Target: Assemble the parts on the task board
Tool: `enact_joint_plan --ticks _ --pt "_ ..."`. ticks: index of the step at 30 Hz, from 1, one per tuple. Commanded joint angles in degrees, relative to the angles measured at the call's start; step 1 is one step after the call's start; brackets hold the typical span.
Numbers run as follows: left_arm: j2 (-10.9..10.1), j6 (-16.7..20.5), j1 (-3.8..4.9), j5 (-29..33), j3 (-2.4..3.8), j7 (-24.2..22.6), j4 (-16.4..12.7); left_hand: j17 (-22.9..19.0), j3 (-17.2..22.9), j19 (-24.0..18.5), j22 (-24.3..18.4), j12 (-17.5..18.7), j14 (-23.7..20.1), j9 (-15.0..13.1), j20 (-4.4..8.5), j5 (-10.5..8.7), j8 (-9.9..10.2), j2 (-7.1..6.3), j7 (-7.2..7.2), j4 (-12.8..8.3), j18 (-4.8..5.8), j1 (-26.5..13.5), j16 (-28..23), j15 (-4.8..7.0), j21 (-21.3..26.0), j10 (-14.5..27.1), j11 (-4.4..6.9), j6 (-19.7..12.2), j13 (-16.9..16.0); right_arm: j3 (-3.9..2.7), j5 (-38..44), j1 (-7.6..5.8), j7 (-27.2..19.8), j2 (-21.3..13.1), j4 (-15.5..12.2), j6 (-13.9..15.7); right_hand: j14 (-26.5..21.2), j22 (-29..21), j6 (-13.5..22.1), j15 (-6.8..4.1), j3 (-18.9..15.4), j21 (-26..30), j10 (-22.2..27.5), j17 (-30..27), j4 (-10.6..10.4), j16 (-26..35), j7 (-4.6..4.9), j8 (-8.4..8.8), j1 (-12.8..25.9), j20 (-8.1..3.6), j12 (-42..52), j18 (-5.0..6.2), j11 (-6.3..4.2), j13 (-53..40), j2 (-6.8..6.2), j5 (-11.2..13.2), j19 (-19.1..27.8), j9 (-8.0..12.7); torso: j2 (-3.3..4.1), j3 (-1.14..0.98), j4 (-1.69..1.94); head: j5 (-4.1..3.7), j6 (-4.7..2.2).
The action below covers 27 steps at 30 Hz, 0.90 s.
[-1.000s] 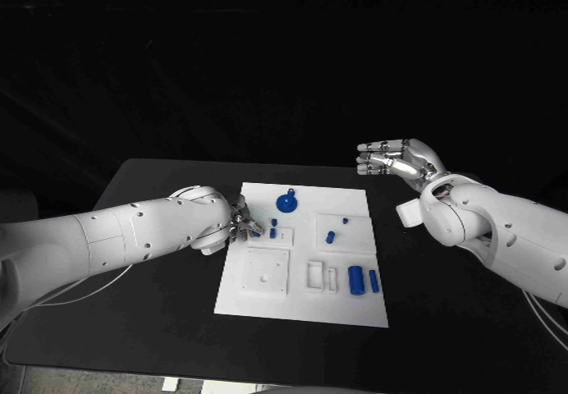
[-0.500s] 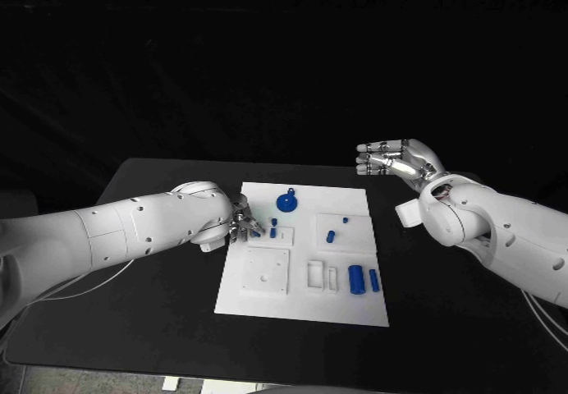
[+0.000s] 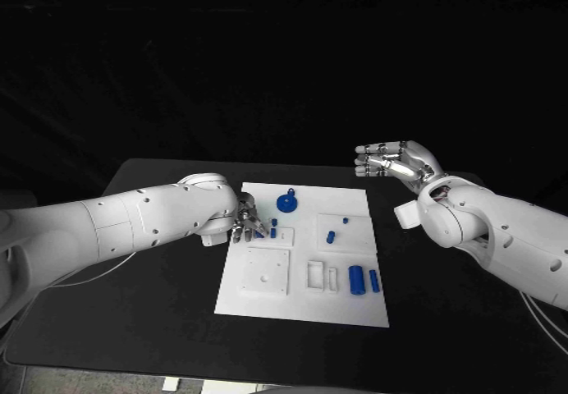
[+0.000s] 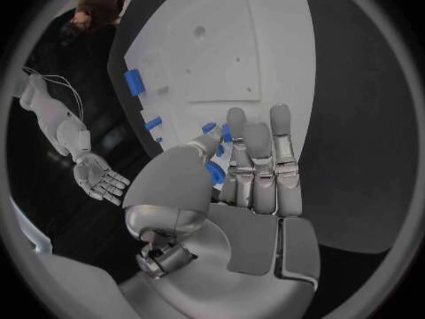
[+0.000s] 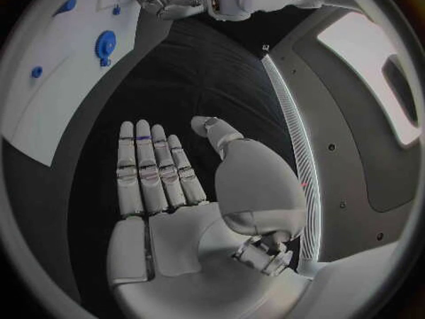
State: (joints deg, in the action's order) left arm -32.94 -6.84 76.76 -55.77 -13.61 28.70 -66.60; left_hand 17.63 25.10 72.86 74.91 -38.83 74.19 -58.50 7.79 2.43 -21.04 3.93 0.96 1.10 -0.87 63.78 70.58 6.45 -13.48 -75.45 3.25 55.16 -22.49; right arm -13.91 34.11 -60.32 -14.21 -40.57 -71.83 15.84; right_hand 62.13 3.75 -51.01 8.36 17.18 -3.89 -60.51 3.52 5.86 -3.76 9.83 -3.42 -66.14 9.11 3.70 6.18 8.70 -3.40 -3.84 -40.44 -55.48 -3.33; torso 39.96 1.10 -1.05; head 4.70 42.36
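Observation:
The white task board point(image 3: 302, 287) lies mid-table. My left hand point(image 3: 245, 222) is at the board's left edge, fingers curled. In the left wrist view this hand point(image 4: 252, 170) pinches a small blue part point(image 4: 215, 174) between thumb and fingers, close to two small blue pegs point(image 3: 273, 222) standing in the board. A round blue part point(image 3: 288, 201) lies at the far side, and two blue cylinders point(image 3: 356, 278) lie near the right edge. My right hand point(image 3: 396, 160) hangs raised beyond the board's far right corner, fingers apart, holding nothing.
Two more small blue pieces point(image 3: 332, 237) sit in a square recess at the board's right half. A raised white square plate point(image 3: 267, 270) takes the near left part. Black tabletop point(image 3: 154, 312) surrounds the board on all sides.
My left arm has edged a little toward the board while its hand stays at the small pegs. The right hand has hardly moved.

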Motion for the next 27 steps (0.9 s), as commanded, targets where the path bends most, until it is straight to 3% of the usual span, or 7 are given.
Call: enact_joint_plan --ticks 1,11,27 --pt "0.63 -3.96 0.37 -0.63 0.05 0.1 0.86 -0.8 3.14 -0.29 1.1 -0.58 -0.6 1.23 -0.34 0.33 -1.46 1.65 -0.13 -3.08 0.87 2.31 0.52 -0.13 -0.28 0.49 0.06 -0.76 0.67 -0.04 0.05 0.04 -0.37 0.15 0.0 -0.99 -0.42 -0.08 0.34 0.1 -0.35 0.03 0.53 -0.07 0.1 0.2 -0.04 0.17 0.23 0.16 -0.23 0.63 0.03 0.09 0.33 -0.33 0.4 0.07 0.02 0.04 -0.02 -0.01 -0.04" --pt "1.8 -5.66 0.82 -3.42 0.05 0.3 3.11 -1.67 2.88 -0.37 1.13 -1.23 -0.69 3.41 -0.31 0.33 -2.71 1.62 -0.1 -4.29 0.87 2.45 1.22 -0.12 -0.66 0.58 0.06 -1.02 1.44 -0.04 0.05 0.05 -0.36 0.27 0.09 -1.01 -0.43 -0.07 0.42 0.09 -0.55 0.01 0.55 -0.07 0.05 0.2 -0.05 0.18 0.2 0.17 -0.24 0.64 0.04 0.09 0.36 -0.38 0.39 0.08 -0.02 0.1 0.16 -0.08 0.09" --pt "3.64 -9.64 0.93 -4.36 0.02 0.5 5.48 -1.8 2.21 -0.49 1.12 -1.41 -0.76 5.09 -0.27 0.33 -3.15 1.67 -0.14 -5.37 0.87 2.53 1.75 -0.06 -0.9 0.26 0.11 -0.86 1.92 -0.04 0.05 0.05 -0.35 0.44 0.13 -1.08 -0.45 -0.07 0.46 0.12 -0.71 0.02 0.56 -0.07 -0.03 0.19 -0.04 0.18 0.18 0.18 -0.23 0.64 0.05 0.09 0.43 -0.44 0.42 0.08 -0.04 0.13 0.14 -0.08 0.26"
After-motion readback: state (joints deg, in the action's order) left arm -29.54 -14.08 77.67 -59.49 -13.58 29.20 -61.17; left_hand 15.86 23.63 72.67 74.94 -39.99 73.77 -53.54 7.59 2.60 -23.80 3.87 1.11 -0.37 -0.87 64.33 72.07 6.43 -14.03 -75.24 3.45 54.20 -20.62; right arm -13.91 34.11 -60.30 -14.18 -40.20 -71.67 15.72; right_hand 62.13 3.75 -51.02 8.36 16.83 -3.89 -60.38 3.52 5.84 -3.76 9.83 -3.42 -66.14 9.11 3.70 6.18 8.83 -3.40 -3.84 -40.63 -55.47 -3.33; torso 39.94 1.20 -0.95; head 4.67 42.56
